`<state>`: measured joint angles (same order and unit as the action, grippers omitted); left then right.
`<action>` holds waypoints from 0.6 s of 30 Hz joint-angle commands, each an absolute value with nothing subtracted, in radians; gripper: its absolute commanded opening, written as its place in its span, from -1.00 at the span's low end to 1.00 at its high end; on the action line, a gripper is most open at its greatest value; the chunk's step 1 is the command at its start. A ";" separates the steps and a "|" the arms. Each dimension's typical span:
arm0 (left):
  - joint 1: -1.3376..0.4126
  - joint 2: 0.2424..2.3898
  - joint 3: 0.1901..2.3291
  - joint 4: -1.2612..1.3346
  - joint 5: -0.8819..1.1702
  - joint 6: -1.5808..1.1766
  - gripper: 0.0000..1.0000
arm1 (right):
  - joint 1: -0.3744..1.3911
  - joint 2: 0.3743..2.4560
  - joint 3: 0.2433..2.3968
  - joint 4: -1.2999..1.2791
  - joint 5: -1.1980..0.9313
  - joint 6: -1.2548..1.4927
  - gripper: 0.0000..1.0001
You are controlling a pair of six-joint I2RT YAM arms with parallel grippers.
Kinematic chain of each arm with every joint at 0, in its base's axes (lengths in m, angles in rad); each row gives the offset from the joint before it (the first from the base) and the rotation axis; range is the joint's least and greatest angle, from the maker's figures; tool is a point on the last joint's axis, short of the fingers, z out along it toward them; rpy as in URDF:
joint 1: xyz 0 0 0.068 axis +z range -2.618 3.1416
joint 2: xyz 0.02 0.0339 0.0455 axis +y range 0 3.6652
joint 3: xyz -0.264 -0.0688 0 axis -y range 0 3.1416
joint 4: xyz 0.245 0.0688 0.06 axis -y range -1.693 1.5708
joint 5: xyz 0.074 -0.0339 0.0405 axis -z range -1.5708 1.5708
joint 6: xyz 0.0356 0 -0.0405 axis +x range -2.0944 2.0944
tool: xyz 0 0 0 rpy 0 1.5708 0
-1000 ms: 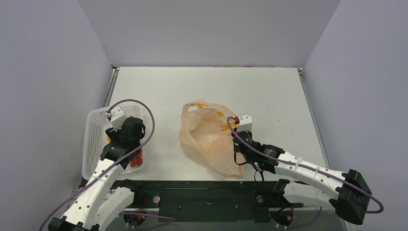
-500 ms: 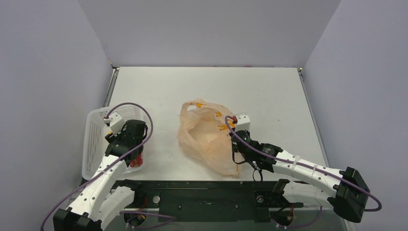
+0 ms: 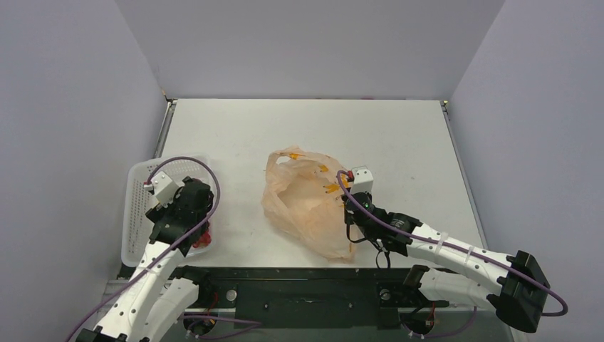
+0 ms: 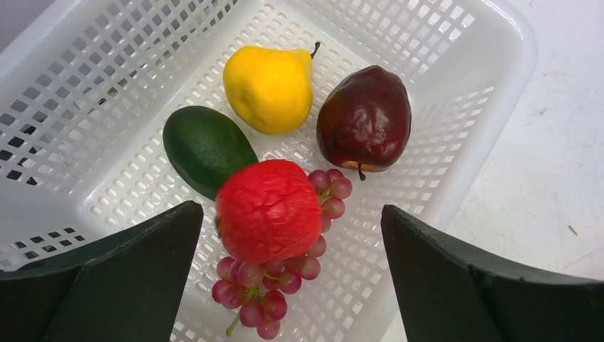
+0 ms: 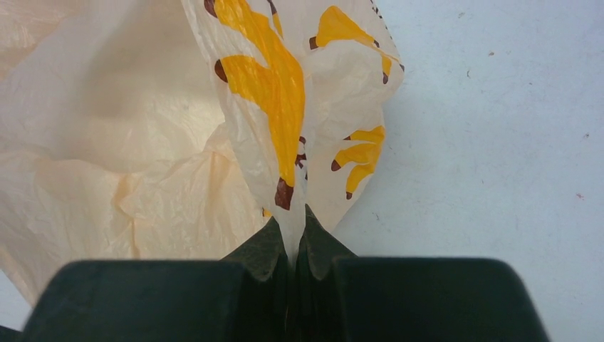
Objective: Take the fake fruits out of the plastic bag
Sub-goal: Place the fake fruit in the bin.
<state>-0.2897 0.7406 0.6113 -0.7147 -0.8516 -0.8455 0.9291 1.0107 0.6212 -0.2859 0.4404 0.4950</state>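
The glossy plastic fake fruits lie together in a white plastic mesh basket (image 4: 85,107), none of them in the bag. A bright red wrinkled round fruit (image 4: 268,210) rests on top of a cluster of small red-purple berries (image 4: 274,288). A dark red round fruit (image 4: 364,119) sits just beyond them near the basket's wall, a yellow pear-shaped fruit (image 4: 268,87) is just beside it, and a dark green oval fruit (image 4: 206,148) is partly hidden behind the bright red one. The left gripper (image 4: 290,214) hangs over this pile with its black fingers (image 4: 121,271) spread wide to either side of the bright red fruit, gripping nothing. The large thin translucent peach-orange plastic bag (image 3: 303,206) sits crumpled near the middle of the table, well apart from the basket, and whether anything is inside it cannot be told. The right gripper (image 5: 292,246) is pinched tight on a fold of the bag's right edge, where yellow-orange printed marks (image 5: 271,85) run down the film into the jaws. The basket stands at the near left of the pale grey table (image 3: 399,142), which has lilac walls (image 3: 306,43) around it.
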 commanded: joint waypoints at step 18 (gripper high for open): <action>-0.282 0.359 0.702 -0.338 0.076 -0.499 0.94 | 0.940 1.294 1.003 -0.060 0.075 0.250 -1.00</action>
